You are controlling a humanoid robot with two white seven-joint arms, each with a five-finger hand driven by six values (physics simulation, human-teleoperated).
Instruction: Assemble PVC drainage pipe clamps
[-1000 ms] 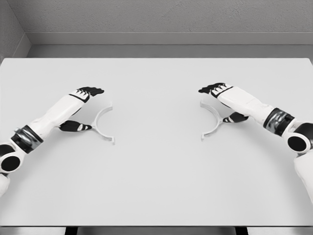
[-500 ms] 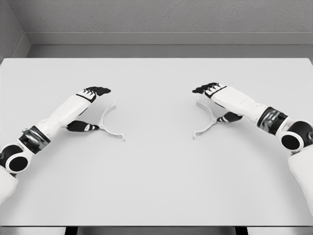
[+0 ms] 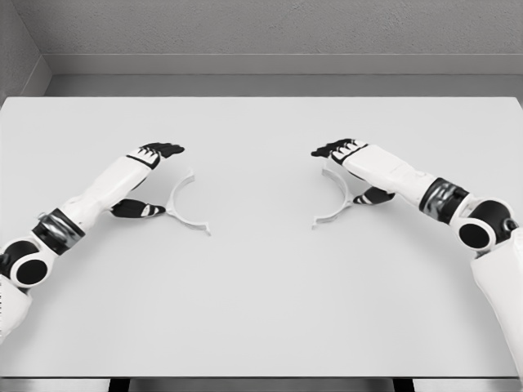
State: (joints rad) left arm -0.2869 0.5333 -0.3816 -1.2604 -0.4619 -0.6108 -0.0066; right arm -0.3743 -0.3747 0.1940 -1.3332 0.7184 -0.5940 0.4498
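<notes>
Two white half-ring clamp pieces on a pale counter, one at each robot hand.

At left, left clamp half (image 3: 185,206) lying flat, open side facing right, back of the arc set between dark thumb and fingers of left robot hand (image 3: 149,181) — fingers spread wide around it, thumb tip touching the arc, no firm grip visible. At right, right clamp half (image 3: 337,198) lying flat, open side facing left, back of the arc likewise between thumb and fingers of right robot hand (image 3: 350,173), also wide. Well apart, with bare counter (image 3: 261,302) between the two halves. Grey wall and ledge beyond the far edge. Broad bare surface toward the near edge and both sides — nothing else standing on it.
</notes>
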